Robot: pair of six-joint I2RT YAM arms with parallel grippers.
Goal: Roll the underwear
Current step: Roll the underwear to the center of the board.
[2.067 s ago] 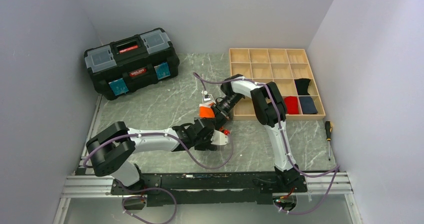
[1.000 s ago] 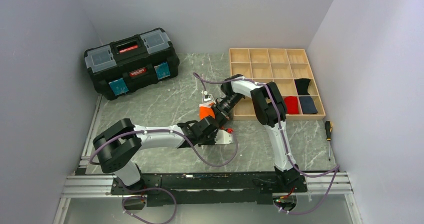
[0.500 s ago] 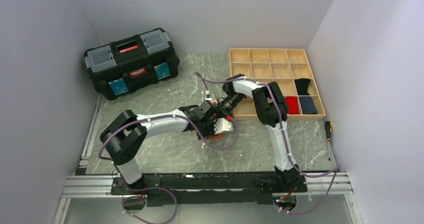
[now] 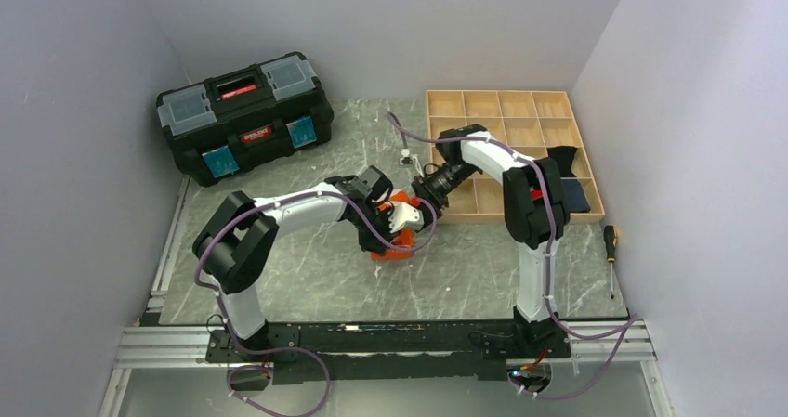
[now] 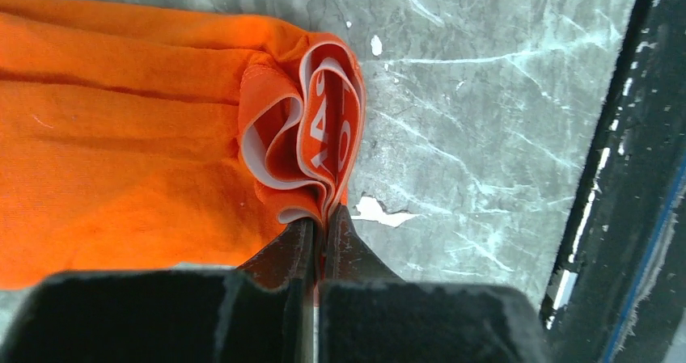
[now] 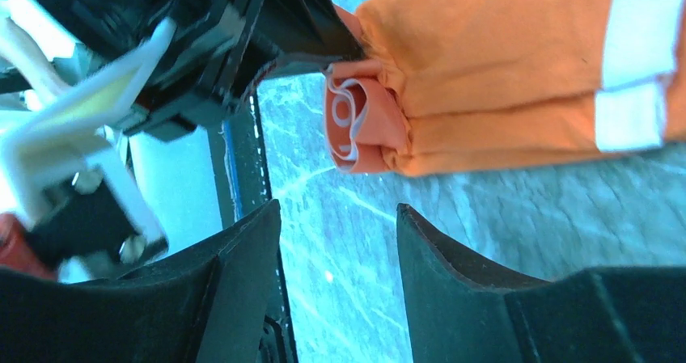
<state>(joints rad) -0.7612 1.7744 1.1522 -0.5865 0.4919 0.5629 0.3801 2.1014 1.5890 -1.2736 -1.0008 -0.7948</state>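
Note:
The underwear [image 5: 121,153] is bright orange cloth lying flat on the marble table, with one end coiled into a small roll [image 5: 311,149] that shows its white trim. My left gripper [image 5: 319,216] is shut on the edge of that coiled end. From above, the underwear [image 4: 390,247] peeks out under the left gripper [image 4: 400,224]. My right gripper [image 6: 336,209] stands open just off the roll [image 6: 360,124], with only table between its fingers. It hovers to the right of the cloth, near the tray [image 4: 498,92].
A black toolbox [image 4: 243,112] sits at the back left. The wooden tray of cells at the back right holds a black bundle [image 4: 565,157] and a navy bundle [image 4: 576,194]. A screwdriver [image 4: 610,254] lies at the right edge.
My left gripper turned in place and closed on the underwear's rolled end. My right gripper opened, let go of the cloth and drew back toward the tray.

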